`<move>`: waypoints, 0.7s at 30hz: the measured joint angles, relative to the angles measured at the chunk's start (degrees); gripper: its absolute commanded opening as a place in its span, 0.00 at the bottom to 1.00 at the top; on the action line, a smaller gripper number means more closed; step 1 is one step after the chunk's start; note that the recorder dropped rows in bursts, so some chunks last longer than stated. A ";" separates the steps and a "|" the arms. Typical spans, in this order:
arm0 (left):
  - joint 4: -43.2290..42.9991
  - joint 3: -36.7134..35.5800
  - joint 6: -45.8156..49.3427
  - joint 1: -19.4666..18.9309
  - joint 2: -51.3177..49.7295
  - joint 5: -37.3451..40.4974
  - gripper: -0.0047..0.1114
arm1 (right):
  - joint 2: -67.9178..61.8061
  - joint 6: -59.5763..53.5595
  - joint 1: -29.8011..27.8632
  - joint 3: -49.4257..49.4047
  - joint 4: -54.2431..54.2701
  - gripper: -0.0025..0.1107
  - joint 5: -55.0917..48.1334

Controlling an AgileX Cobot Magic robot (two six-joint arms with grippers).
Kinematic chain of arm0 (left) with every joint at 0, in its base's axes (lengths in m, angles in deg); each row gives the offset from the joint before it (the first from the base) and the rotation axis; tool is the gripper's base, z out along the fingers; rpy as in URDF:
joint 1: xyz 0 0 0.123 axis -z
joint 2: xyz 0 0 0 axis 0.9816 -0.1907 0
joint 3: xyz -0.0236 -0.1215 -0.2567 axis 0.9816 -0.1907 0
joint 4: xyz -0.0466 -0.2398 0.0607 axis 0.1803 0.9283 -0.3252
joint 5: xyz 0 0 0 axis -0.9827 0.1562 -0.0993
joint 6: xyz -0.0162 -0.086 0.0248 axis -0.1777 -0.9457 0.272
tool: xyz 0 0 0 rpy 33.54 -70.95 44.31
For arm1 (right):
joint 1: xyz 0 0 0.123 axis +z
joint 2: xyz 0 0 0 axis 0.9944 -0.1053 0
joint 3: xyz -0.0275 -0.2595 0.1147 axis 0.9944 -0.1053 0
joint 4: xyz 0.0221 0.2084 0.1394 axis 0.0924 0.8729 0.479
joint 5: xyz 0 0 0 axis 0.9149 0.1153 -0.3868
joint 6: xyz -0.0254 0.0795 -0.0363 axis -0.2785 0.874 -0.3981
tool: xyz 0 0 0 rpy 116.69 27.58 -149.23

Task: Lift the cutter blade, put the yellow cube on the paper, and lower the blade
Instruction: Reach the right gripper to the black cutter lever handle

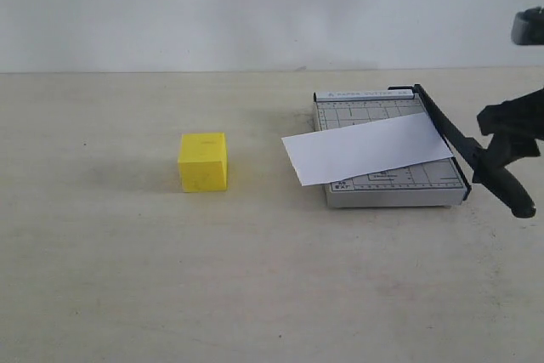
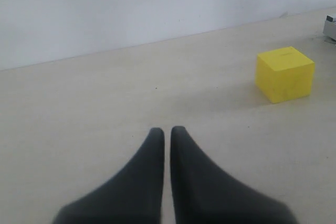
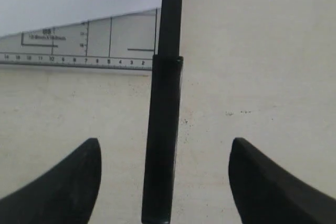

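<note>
The yellow cube (image 1: 203, 161) stands on the table left of the grey cutter base (image 1: 391, 190); the left wrist view also shows the cube (image 2: 284, 73). The white paper (image 1: 365, 149) lies slanted across the base, overhanging its left side. Along the base's right edge the cutter blade (image 1: 442, 129) lies low, its handle (image 3: 164, 129) sticking out past the front. My right gripper (image 1: 495, 155) is open, one finger on each side of the handle without touching it (image 3: 165, 148). My left gripper (image 2: 167, 129) is shut and empty, some way from the cube.
A pale wall rises behind the table (image 1: 127, 278). One corner of the cutter (image 2: 331, 25) shows at the edge of the left wrist view. The base's ruler markings (image 3: 79, 59) lie near the handle.
</note>
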 measured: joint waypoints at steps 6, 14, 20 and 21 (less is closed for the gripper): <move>0.00 0.00 0.00 0.00 0.00 0.00 0.08 | -5.10 -1.38 0.00 0.14 0.00 0.59 -1.20; 0.00 0.00 0.00 0.00 0.00 0.00 0.08 | -7.36 -2.40 0.00 0.23 -0.03 0.58 -1.70; 0.00 0.00 0.00 0.00 0.00 0.00 0.08 | -7.62 -2.49 0.00 0.23 -0.03 0.28 -1.04; 0.00 0.00 0.00 0.00 0.00 0.00 0.08 | -7.72 -2.49 0.00 0.27 -0.03 0.23 -0.99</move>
